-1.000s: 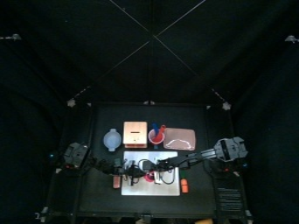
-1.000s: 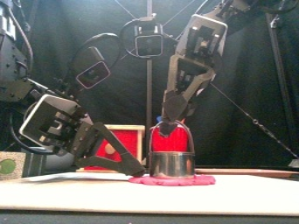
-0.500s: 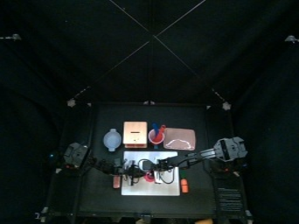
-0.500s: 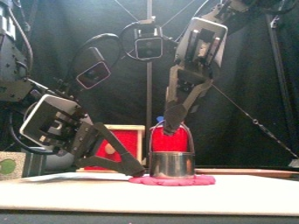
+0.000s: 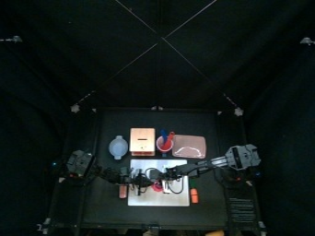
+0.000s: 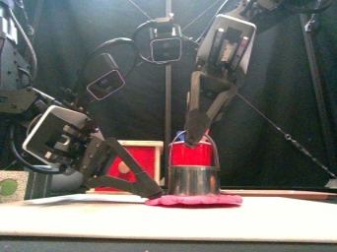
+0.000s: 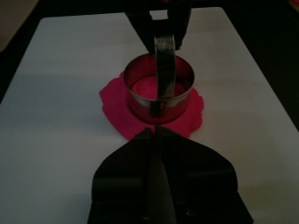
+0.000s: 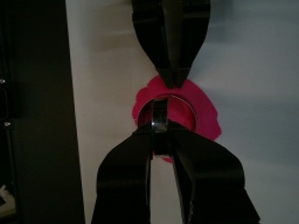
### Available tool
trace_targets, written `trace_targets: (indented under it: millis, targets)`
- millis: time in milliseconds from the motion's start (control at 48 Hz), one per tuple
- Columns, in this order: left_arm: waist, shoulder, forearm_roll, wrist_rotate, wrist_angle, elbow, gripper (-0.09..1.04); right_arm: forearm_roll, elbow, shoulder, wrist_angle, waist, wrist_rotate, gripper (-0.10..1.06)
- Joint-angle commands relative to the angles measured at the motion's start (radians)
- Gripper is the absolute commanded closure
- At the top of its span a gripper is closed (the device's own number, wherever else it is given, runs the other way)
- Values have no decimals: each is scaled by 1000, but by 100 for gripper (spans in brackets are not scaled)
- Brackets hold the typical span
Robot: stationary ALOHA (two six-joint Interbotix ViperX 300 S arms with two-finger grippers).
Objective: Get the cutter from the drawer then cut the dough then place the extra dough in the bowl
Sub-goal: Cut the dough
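Observation:
The round metal cutter (image 6: 195, 180) stands on the flat pink dough (image 6: 227, 200), on the white cutting board (image 7: 65, 70). My right gripper (image 6: 195, 135) comes down from above and is shut on the cutter's wire handle (image 7: 163, 54); the right wrist view shows the handle between its tips (image 8: 160, 128). My left gripper (image 7: 153, 136) lies low at the dough's (image 7: 114, 112) edge on the cutter's left. Its jaws stand together, pinching the edge. The dough inside the cutter ring (image 7: 156, 87) shows.
Behind the board stand the blue-grey bowl (image 5: 118, 147), the wooden box (image 5: 142, 139), the red cup (image 5: 165, 141) and the pink tray (image 5: 191, 146). Both arms crowd the board's middle.
My right gripper's jaws have closed on the wire handle. The left gripper keeps its place; the cutter has risen slightly.

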Motion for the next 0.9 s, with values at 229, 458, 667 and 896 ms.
trace_targets:
  millis: [229,458,667,896]
  targets:
    - [2,-20,-5,0,17,-6,38,-21,-63,-103,74,-25,2,48]
    - [2,-25,-8,0,25,-3,38,-41,-52,-153,120,-48,0,48]
    - [2,-48,-9,0,54,-2,38,-41,21,-201,167,-43,-2,48]
    - [8,-89,-15,0,92,0,38,-40,127,-250,149,-41,2,48]
